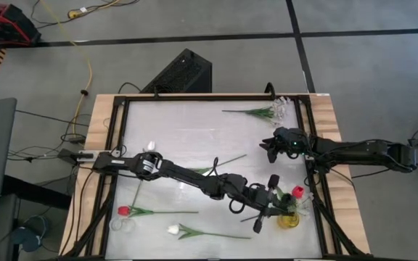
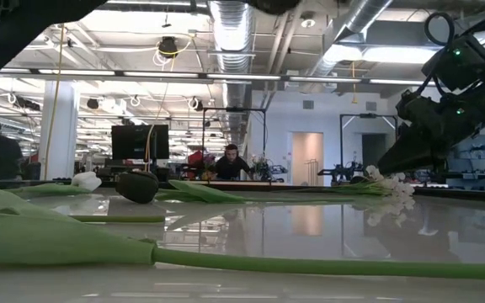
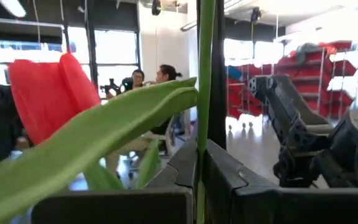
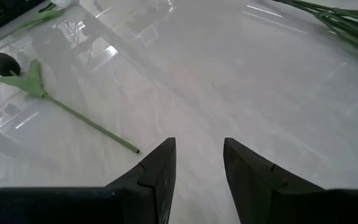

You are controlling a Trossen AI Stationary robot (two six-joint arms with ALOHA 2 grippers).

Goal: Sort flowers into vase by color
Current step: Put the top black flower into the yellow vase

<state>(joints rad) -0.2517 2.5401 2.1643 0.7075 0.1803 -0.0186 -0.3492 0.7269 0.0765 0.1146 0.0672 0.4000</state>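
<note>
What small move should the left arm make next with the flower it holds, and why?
Probably lower the stem a little further and then let go. The left end effector is shut on the stem of a flower at the vase at the table's right edge. The right end effector hangs open and empty.
</note>
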